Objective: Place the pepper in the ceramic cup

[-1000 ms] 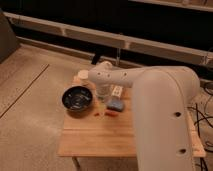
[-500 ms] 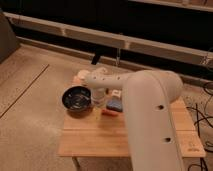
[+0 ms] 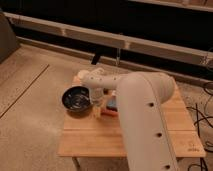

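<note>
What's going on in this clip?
A white robot arm reaches over a small wooden table. Its gripper is down near the tabletop, between a wide dark round bowl and a blue-grey rectangular pad. It is right beside the slender red chili pepper, which lies on the wood. Whether the gripper has hold of the pepper cannot be told. The whitish ceramic cup can be made out behind the bowl, partly hidden by the arm.
</note>
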